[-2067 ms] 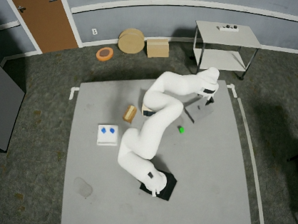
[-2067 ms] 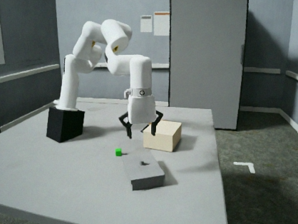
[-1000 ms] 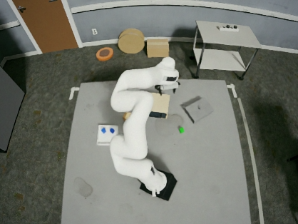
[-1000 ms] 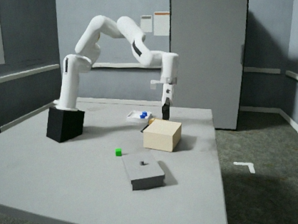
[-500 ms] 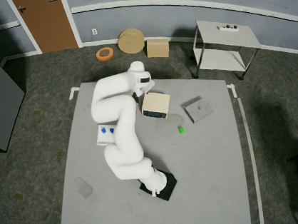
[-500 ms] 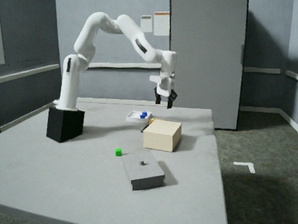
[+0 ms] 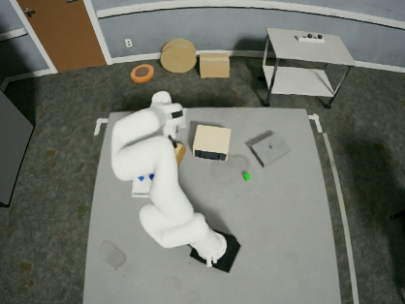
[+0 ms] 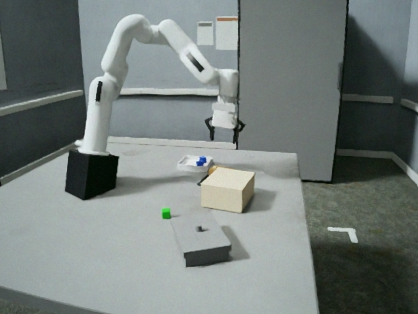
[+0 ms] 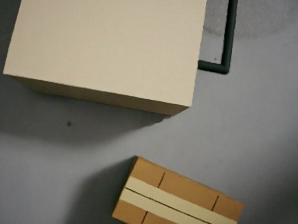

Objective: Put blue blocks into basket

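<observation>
My gripper (image 8: 224, 131) is open and empty, high above the table beside the light wooden cabinet (image 8: 228, 189). The wrist view looks straight down on the cabinet top (image 9: 110, 50), and my fingers are out of that view. A dark bar handle sticks out a little from the cabinet's front. The white basket (image 7: 140, 186) holds two blue blocks (image 7: 146, 177), which also show in the side view (image 8: 201, 161). The grey metal box (image 7: 269, 148) (image 8: 200, 228) has its lid on, with a small knob.
A brown box with a pale stripe (image 9: 175, 197) lies on the table next to the cabinet, partly under my arm (image 7: 180, 152). A green block (image 7: 246, 176) sits between the cabinet and the metal box. The arm's black base (image 7: 216, 252) stands at the near edge.
</observation>
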`<control>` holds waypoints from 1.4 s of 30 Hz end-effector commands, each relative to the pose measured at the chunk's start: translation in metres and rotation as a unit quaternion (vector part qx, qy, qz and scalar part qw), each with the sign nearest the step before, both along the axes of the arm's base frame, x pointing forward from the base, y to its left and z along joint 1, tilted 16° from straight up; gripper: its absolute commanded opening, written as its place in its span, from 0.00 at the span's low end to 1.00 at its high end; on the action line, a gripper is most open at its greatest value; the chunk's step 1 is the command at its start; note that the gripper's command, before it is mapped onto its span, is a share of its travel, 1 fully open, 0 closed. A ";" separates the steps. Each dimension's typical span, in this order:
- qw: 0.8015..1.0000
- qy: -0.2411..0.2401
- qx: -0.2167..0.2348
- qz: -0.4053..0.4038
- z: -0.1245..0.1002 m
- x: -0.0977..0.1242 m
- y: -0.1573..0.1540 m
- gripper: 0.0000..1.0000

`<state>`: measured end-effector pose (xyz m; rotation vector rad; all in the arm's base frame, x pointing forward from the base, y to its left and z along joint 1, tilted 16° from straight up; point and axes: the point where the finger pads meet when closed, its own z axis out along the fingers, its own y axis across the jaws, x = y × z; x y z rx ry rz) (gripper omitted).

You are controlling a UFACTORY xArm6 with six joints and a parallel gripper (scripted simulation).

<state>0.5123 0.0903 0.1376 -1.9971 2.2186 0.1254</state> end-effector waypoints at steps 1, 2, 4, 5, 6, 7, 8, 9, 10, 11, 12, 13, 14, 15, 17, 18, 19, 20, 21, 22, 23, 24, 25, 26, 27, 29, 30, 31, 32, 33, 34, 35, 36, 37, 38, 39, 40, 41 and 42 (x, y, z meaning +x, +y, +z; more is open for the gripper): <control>0.990 -0.039 -0.005 0.134 0.004 -0.002 0.006 1.00; 0.990 -0.039 -0.005 0.134 0.004 -0.002 0.006 1.00; 0.979 -0.055 -0.012 0.197 0.004 -0.002 0.006 1.00; 0.975 -0.059 -0.014 0.214 0.004 -0.002 0.006 1.00; 0.971 -0.063 -0.016 0.230 0.004 -0.002 0.006 1.00; 0.966 -0.067 -0.018 0.248 0.004 -0.002 0.006 1.00; 0.960 -0.072 -0.020 0.268 0.004 -0.002 0.006 1.00; 0.954 -0.078 -0.022 0.289 0.004 -0.002 0.006 1.00; 0.947 -0.083 -0.024 0.309 0.004 -0.002 0.006 1.00; 0.940 -0.088 -0.025 0.329 0.004 -0.002 0.006 1.00; 0.932 -0.093 -0.027 0.349 0.004 -0.002 0.006 1.00; 0.924 -0.098 -0.028 0.368 0.004 -0.002 0.006 1.00; 0.916 -0.103 -0.029 0.387 0.004 -0.002 0.006 1.00; 0.907 -0.108 -0.029 0.406 0.004 -0.002 0.006 1.00; 0.888 -0.119 -0.030 0.442 0.004 -0.002 0.006 1.00; 0.879 -0.124 -0.029 0.460 0.004 -0.002 0.006 1.00; 0.879 -0.124 -0.029 0.460 0.004 -0.002 0.006 1.00; 0.879 -0.124 -0.029 0.460 0.004 -0.002 0.006 1.00; 0.848 -0.140 -0.024 0.510 0.004 -0.002 0.006 1.00; 0.840 -0.145 -0.021 0.523 0.004 -0.002 0.006 1.00; 0.839 -0.146 -0.021 0.523 0.004 -0.002 0.006 1.00; 0.839 -0.146 -0.021 0.523 0.004 -0.002 0.006 1.00; 0.839 -0.146 -0.021 0.523 0.004 -0.002 0.006 1.00; 0.839 -0.146 -0.021 0.523 0.004 -0.002 0.006 1.00; 0.839 -0.146 -0.021 0.523 0.004 -0.002 0.006 1.00; 0.839 -0.146 -0.021 0.523 0.004 -0.002 0.006 1.00; 0.839 -0.146 -0.021 0.523 0.004 -0.002 0.006 1.00; 0.839 -0.146 -0.021 0.523 0.004 -0.002 0.006 1.00; 0.839 -0.146 -0.021 0.523 0.004 -0.002 0.006 1.00; 0.839 -0.146 -0.021 0.523 0.004 -0.002 0.006 1.00; 0.839 -0.146 -0.021 0.523 0.004 -0.002 0.006 1.00; 0.839 -0.146 -0.021 0.523 0.004 -0.002 0.006 1.00; 0.839 -0.146 -0.021 0.523 0.004 -0.002 0.006 1.00; 0.839 -0.146 -0.021 0.523 0.004 -0.002 0.006 1.00; 0.839 -0.146 -0.021 0.523 0.004 -0.002 0.006 1.00; 0.839 -0.146 -0.021 0.523 0.004 -0.002 0.006 1.00; 0.839 -0.146 -0.021 0.523 0.004 -0.002 0.006 0.90; 0.839 -0.146 -0.021 0.523 0.004 -0.002 0.006 0.90; 0.839 -0.146 -0.021 0.523 0.004 -0.002 0.006 0.90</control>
